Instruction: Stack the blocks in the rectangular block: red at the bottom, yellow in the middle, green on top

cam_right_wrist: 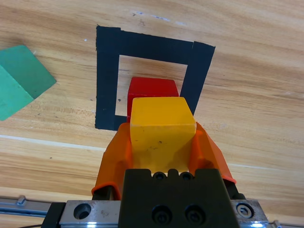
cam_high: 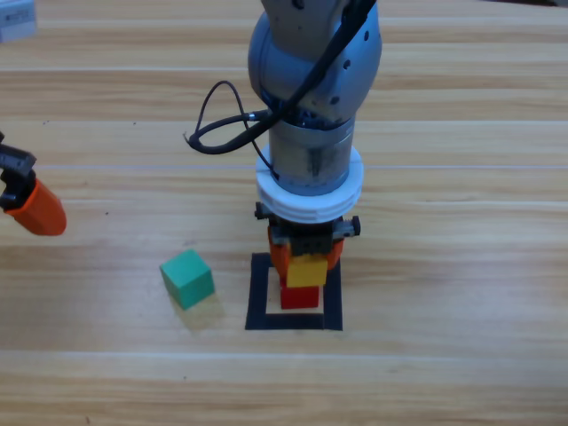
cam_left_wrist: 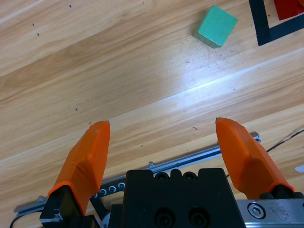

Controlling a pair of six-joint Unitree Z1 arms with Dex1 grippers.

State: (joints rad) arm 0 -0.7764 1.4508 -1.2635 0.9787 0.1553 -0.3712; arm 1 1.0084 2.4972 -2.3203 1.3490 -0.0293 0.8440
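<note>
Wooden table [cam_high: 461, 266], right gripper [cam_right_wrist: 161, 142] clamping yellow cube [cam_right_wrist: 161, 126] above red cube [cam_right_wrist: 152, 88]

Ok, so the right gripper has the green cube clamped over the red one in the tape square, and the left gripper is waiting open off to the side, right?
Not quite: the right gripper is clamped on the yellow cube, not the green one, as the right wrist view shows. The green cube lies on the table beside the tape square. The rest holds: red cube inside the square, left gripper open.
</note>
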